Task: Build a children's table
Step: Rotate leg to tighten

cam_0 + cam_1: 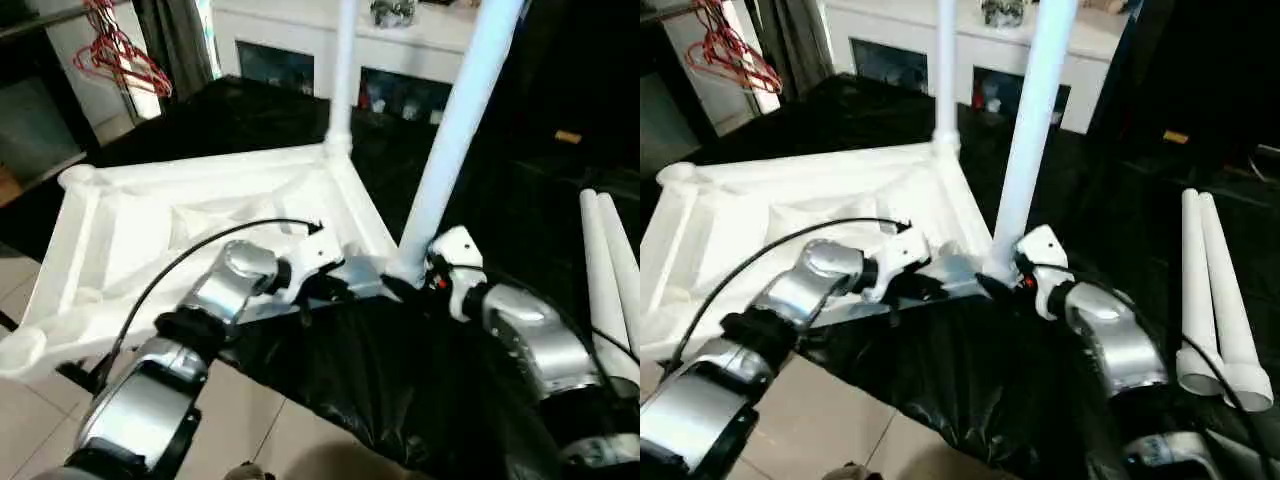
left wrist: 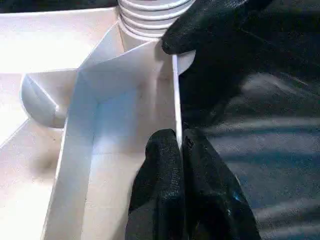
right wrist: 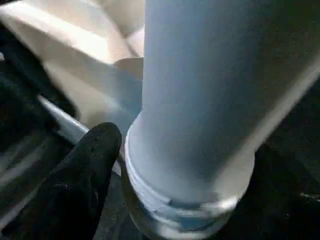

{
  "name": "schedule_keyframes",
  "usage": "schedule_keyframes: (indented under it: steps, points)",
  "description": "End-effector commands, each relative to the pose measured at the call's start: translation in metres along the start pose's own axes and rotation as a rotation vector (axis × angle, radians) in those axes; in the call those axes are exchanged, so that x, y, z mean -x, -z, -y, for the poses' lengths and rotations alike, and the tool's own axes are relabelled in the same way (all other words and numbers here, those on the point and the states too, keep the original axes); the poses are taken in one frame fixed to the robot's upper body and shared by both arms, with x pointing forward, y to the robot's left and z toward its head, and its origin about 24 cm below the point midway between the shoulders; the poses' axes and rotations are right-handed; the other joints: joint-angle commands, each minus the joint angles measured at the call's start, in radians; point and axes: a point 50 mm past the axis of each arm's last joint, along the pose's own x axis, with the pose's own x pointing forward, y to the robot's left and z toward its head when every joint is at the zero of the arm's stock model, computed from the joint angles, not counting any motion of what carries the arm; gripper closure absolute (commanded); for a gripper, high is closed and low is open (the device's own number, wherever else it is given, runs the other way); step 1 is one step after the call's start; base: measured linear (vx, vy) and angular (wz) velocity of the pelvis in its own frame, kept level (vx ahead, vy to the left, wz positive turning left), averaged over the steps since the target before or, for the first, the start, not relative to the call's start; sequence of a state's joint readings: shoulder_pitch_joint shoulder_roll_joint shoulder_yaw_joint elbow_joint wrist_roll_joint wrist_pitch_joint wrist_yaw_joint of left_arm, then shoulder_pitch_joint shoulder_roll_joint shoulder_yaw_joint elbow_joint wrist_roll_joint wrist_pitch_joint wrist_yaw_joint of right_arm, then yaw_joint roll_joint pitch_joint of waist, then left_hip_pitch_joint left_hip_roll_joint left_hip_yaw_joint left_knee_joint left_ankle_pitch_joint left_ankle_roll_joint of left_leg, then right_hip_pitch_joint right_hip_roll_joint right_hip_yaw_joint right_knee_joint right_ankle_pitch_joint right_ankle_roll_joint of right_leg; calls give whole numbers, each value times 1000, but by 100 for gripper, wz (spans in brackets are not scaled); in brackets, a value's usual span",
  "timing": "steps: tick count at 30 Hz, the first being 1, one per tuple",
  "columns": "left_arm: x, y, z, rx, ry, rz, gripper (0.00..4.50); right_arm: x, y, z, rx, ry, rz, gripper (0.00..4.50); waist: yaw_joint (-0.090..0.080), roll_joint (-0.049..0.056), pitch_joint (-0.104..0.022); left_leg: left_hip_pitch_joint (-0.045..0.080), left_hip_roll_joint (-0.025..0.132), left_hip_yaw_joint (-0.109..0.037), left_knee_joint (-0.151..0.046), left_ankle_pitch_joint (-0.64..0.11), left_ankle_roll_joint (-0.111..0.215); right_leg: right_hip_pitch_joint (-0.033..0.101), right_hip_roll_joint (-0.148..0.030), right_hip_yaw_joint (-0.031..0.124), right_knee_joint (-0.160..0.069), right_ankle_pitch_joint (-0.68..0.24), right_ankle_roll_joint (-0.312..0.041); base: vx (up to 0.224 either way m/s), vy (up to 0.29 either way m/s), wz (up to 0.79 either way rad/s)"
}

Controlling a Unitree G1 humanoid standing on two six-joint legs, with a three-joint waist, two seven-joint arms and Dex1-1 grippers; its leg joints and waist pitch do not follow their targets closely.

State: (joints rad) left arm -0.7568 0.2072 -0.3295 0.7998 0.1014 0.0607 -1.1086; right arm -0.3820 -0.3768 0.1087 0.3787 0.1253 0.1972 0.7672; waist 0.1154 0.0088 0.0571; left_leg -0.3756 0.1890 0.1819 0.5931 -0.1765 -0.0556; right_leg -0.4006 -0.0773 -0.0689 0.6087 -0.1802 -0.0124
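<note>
The children's table top [image 1: 150, 230] lies upside down on a black-covered surface, ribs facing up. Two white legs stand upright in its corner sockets, one at the far corner [image 1: 343, 70] and one at the near right corner [image 1: 460, 120]. My left gripper [image 2: 181, 145] is shut on the top's thin near rim [image 2: 176, 95], just left of the near leg. My right gripper [image 1: 408, 283] is open at that leg's flared base [image 3: 185, 200]; one black finger [image 3: 85, 175] shows just beside it. Two loose legs [image 1: 610, 260] lie side by side on the right.
A white cabinet with glass doors [image 1: 290, 50] stands behind the work. Red hangers [image 1: 120, 50] hang at the back left. The black cover [image 1: 400, 400] drapes over the near edge, with tiled floor [image 1: 40, 430] below on the left.
</note>
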Motion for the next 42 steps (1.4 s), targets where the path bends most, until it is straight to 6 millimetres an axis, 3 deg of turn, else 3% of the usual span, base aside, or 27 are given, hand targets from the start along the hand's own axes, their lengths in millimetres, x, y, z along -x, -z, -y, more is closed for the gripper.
schedule_keyframes:
  steps: [1, 4, 10, 11, 12, 20, 26, 31, 32, 33, 35, 40, 41, 42]
  points:
    - [0, -20, 5, -85, 80, 105, 450, 5, -7, -8, 35, -118, 23, 75, 1, -9, -71, 14, 46, -15, -68, -190, 63, 54, -78, 47, -71, -147, -236, 0, 0, 0]
    - [5, -17, 9, -96, 137, 109, 450, 14, -8, -9, 51, -194, 19, 75, 7, -9, -69, 13, 48, -14, -68, -192, 70, 55, -79, 47, -71, -153, -237, 0, 0, 0]
    - [14, -12, 15, -106, 206, 92, 450, 21, -5, -14, 85, -292, -19, 75, 11, -11, -65, 17, 49, -14, -72, -225, 52, 49, -80, 48, -79, -244, -219, 0, 0, 0]
    - [14, -11, 15, -107, 209, 91, 450, 22, -5, -15, 88, -299, -23, 103, 12, -8, -64, 17, 50, -15, -73, -229, 49, 46, -80, 49, -80, -255, -214, 0, 0, 0]
    - [16, -10, 16, -107, 222, 87, 450, 22, -4, -16, 89, -313, -28, 103, 11, -9, -66, 16, 49, -15, -73, -230, 46, 48, -80, 48, -80, -259, -211, 0, 0, 0]
    - [20, -9, 16, -104, 232, 76, 450, 23, -2, -20, 100, -344, -40, 171, 17, -10, -68, 15, 48, -14, -71, -201, 49, 47, -78, 48, -74, -221, -213, 0, 0, 0]
    - [22, -7, 16, -93, 229, 71, 450, 22, 0, -24, 69, -350, -25, 177, 19, -10, -68, 15, 48, -15, -70, -200, 49, 48, -78, 48, -74, -221, -212, 0, 0, 0]
    - [16, -5, 8, -42, 116, 55, 450, 13, 5, -20, -6, -233, 6, 177, 16, -9, -68, 16, 46, -15, -71, -208, 38, 44, -78, 47, -77, -235, -211, 0, 0, 0]
    - [8, -7, -1, 1, 1, 50, 450, 2, 9, -15, -50, -88, 6, 177, 14, -13, -67, 15, 44, -14, -71, -211, 34, 45, -78, 47, -78, -247, -206, 0, 0, 0]
    - [4, -9, -5, 22, -65, 50, 450, -4, 12, -13, -78, -14, 2, 177, 10, -10, -66, 18, 43, -15, -73, -224, 18, 40, -76, 46, -81, -277, -201, 0, 0, 0]
    - [-4, -13, -11, 66, -161, 54, 450, -15, 15, -12, -137, 95, 1, 177, 6, -14, -67, 18, 39, -17, -73, -225, 3, 44, -80, 45, -85, -311, -187, 0, 0, 0]
    - [-15, -20, -15, 96, -253, 57, 450, -31, 15, -13, -202, 233, -1, 177, 1, -15, -67, 15, 38, -16, -72, -208, 23, 48, -80, 47, -87, -295, -175, 0, 0, 0]
    - [-22, -25, -15, 112, -294, 65, 450, -40, 14, -14, -218, 312, -4, 177, -2, -10, -67, 14, 37, -17, -73, -202, 17, 44, -78, 46, -86, -289, -177, 0, 0, 0]
    - [-26, -28, -14, 104, -297, 72, 450, -46, 11, -16, -223, 338, 4, 177, -8, -12, -68, 13, 36, -18, -74, -203, 7, 45, -77, 45, -84, -288, -180, 0, 0, 0]
